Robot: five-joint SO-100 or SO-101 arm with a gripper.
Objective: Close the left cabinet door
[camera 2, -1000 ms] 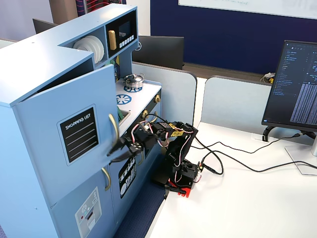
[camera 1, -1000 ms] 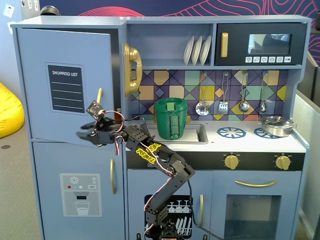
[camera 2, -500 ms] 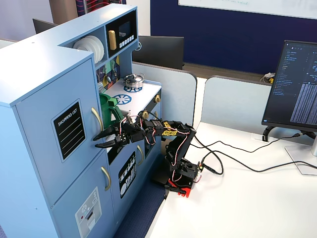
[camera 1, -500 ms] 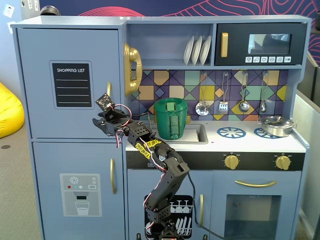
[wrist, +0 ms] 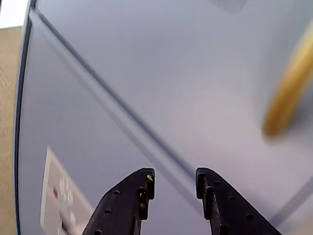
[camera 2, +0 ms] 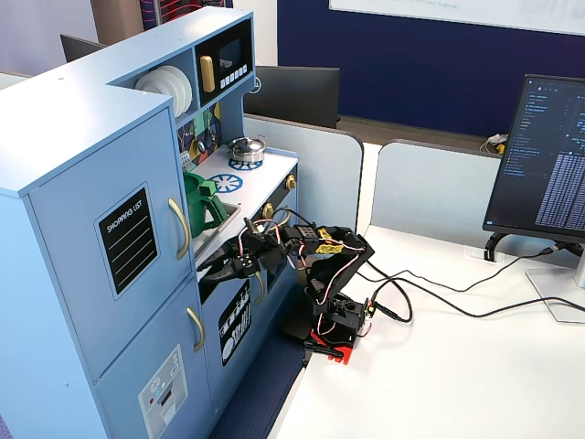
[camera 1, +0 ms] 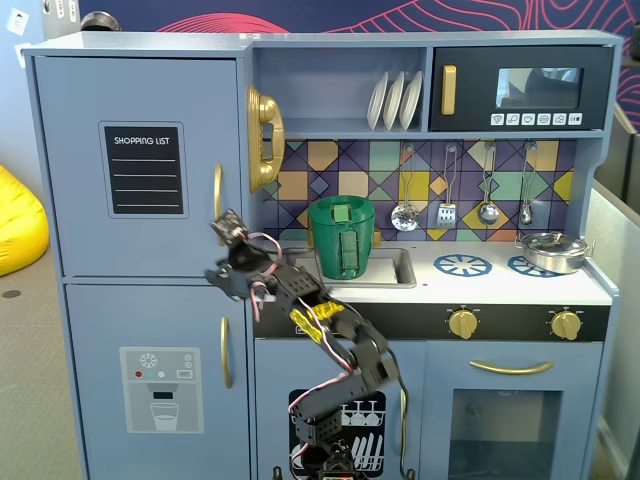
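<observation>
Upper left of the toy kitchen in a fixed view: the left cabinet door (camera 1: 140, 165), chalkboard panel (camera 1: 145, 170) on it, appears flush with the cabinet front, so it is judged already shut or nearly so. Its gold handle (camera 1: 217, 192) runs vertically along the door's right edge. The claw (camera 1: 226, 232) is found just below and right of that handle, close to the door face. In the wrist view the claw (wrist: 175, 182) is seen spread, nothing pinched; the handle (wrist: 289, 95) lies up and right of it.
</observation>
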